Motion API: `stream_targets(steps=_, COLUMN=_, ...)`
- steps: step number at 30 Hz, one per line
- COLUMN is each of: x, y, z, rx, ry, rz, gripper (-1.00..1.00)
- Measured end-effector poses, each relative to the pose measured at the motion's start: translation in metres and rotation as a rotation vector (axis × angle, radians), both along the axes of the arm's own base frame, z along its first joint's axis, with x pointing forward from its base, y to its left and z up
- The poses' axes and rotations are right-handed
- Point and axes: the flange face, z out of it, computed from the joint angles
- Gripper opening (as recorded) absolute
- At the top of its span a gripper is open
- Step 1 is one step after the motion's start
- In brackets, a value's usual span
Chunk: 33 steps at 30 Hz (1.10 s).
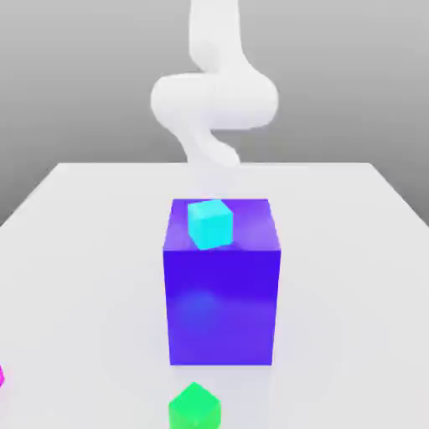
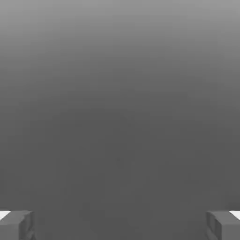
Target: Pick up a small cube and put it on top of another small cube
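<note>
The magenta cube sits at the exterior view's left edge, only a sliver in frame, level with the stretch of tabletop nearest that camera. It looks rigid and probably light, its smooth faces perhaps a little slippery; a grip square across two opposite sides, around mid-height, should suit it. Which way it points can't be told from that sliver, and a cube would have no long axis anyway. The green cube, in front of the blue block, has one corner turned towards the block's front face. The jaws stand wide apart, with nothing between them.
</note>
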Motion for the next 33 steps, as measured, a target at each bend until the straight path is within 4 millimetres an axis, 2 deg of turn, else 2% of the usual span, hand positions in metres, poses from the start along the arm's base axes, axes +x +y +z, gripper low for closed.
stream_targets(steps=3, x=0.039, y=-0.028, z=-0.042, rx=0.203, ry=0.114, rz=-0.148, gripper=0.0)
stream_targets(steps=7, x=0.078, y=-0.06, z=-0.101, rx=0.42, ry=0.255, rz=-0.36, gripper=0.0)
stream_targets(steps=11, x=0.107, y=-0.091, z=-0.163, rx=0.6, ry=0.388, rz=-0.601, gripper=0.0)
stream_targets(steps=15, x=0.126, y=-0.122, z=-0.227, rx=0.745, ry=0.505, rz=-0.867, gripper=0.0)
stream_targets(steps=19, x=0.132, y=-0.157, z=-0.289, rx=0.86, ry=0.591, rz=-1.164, gripper=0.0)
stream_targets(steps=25, x=0.126, y=-0.202, z=-0.374, rx=0.966, ry=0.652, rz=-1.623, gripper=0.0)
stream_targets(steps=29, x=0.113, y=-0.234, z=-0.421, rx=1.005, ry=0.627, rz=-1.938, gripper=0.0)
stream_targets(steps=33, x=0.094, y=-0.268, z=-0.457, rx=1.025, ry=0.538, rz=-2.248, gripper=0.0)
